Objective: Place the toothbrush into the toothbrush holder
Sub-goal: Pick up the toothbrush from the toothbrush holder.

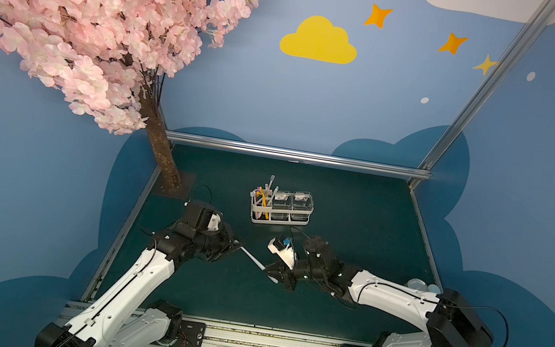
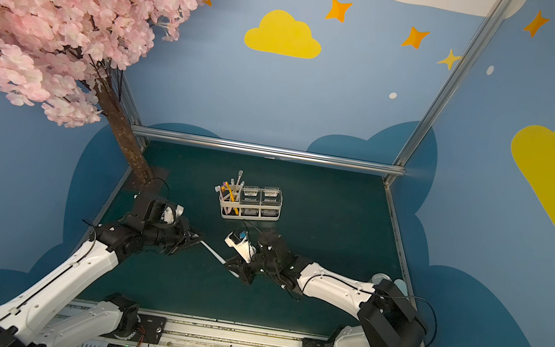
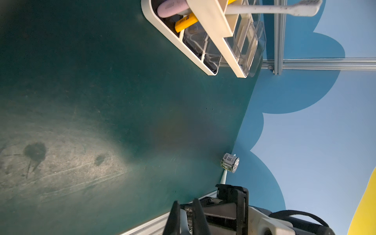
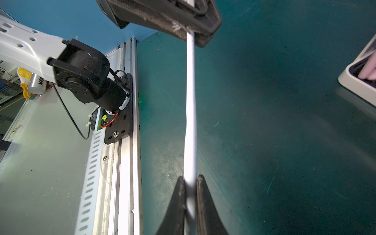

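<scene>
White toothbrush [image 1: 252, 257] (ends) inside both jaws

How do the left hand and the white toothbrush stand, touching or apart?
Touching. In the right wrist view the handle of the white toothbrush runs straight into the left hand, whose jaws are shut on it.

Partial letters "GUY" — on a silver can [image 4: 37, 83]
</scene>
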`<action>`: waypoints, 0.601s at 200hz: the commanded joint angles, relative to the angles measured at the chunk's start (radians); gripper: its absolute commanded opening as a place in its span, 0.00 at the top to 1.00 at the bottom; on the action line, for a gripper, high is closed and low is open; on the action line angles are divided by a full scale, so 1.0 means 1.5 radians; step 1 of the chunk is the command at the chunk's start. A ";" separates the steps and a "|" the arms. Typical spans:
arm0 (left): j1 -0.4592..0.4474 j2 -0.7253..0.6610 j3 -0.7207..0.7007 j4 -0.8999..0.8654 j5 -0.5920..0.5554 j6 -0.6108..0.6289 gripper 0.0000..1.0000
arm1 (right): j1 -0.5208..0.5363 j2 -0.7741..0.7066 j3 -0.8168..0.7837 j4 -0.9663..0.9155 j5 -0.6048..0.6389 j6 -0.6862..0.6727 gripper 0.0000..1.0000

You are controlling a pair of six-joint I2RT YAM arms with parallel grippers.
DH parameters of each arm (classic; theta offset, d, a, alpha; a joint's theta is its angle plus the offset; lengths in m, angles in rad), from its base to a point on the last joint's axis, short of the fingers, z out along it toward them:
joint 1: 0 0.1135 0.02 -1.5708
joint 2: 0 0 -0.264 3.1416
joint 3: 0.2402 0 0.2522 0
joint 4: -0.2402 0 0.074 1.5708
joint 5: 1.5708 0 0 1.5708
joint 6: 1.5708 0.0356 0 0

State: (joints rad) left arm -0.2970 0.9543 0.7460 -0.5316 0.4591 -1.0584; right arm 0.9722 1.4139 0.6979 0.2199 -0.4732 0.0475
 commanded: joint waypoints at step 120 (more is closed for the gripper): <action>-0.002 0.060 0.277 -0.122 -0.205 0.310 0.98 | -0.009 -0.164 -0.038 -0.038 0.098 -0.014 0.61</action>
State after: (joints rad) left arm -0.3012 1.0283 1.0695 -0.6685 0.2676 -0.7776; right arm 0.9634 1.2121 0.6788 0.2043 -0.3656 0.0380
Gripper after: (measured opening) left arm 0.102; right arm 0.386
